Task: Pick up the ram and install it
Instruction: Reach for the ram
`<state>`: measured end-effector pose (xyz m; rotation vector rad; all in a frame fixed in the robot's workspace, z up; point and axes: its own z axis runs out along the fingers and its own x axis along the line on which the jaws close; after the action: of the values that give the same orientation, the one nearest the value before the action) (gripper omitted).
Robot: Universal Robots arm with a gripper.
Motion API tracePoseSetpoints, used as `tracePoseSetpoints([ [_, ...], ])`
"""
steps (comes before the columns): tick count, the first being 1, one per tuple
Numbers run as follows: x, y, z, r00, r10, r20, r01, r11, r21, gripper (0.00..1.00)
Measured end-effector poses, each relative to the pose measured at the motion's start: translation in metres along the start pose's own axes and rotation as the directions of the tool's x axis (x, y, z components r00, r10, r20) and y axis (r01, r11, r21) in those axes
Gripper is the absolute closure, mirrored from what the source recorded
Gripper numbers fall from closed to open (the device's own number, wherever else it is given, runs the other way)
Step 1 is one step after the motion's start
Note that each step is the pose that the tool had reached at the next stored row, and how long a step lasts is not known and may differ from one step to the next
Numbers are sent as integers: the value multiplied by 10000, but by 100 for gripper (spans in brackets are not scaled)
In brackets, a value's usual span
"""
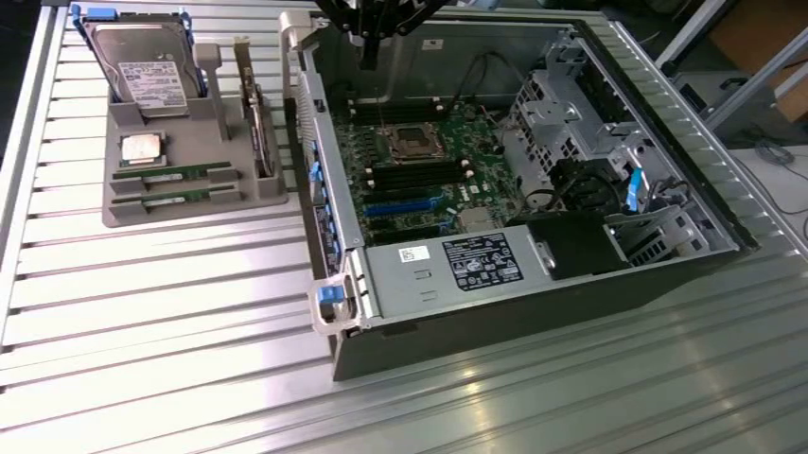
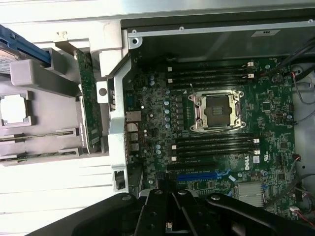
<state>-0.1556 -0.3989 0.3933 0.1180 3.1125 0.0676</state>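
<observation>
table (image 1: 151,322): a ribbed metal top is carrying everything I am looking at.
computer case (image 1: 505,317): it is lying on its side with the panel off, taking up the table from the centre towards three o'clock in the exterior view.
motherboard (image 1: 436,175): the green board is sitting inside the case, with its black memory slots standing bare on both sides of the socket.
power supply (image 1: 442,268): the silver box with a black label is sitting at six o'clock of the motherboard.
holder (image 1: 132,210): a grey tray is standing on the table at nine o'clock of the case, just beside its wall.
hard drive (image 1: 146,61): it is standing upright in the holder's twelve o'clock end, inside a blue frame.
gripper (image 1: 369,59): the black arm is hanging over the case's twelve o'clock end, above the motherboard; its fingers (image 2: 162,211) are pressing together with nothing between them.
expansion card (image 1: 259,128): it is standing on edge along the holder's three o'clock side.
ram (image 1: 170,173): a green stick is standing on edge in a holder slot, at eight o'clock of the gripper and well apart from it; a second stick (image 1: 173,197) is standing just beside it at six o'clock.
processor chip (image 1: 139,148): the square silver piece is resting in the holder between the hard drive and the ram.
socket (image 1: 413,142): it is sitting open on the motherboard, at six o'clock of the gripper.
</observation>
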Motion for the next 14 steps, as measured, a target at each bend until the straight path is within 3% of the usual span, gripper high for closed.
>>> tracePoseSetpoints([
  [14,88,-6,-2,10000,1,0,-1,10000,0,89],
])
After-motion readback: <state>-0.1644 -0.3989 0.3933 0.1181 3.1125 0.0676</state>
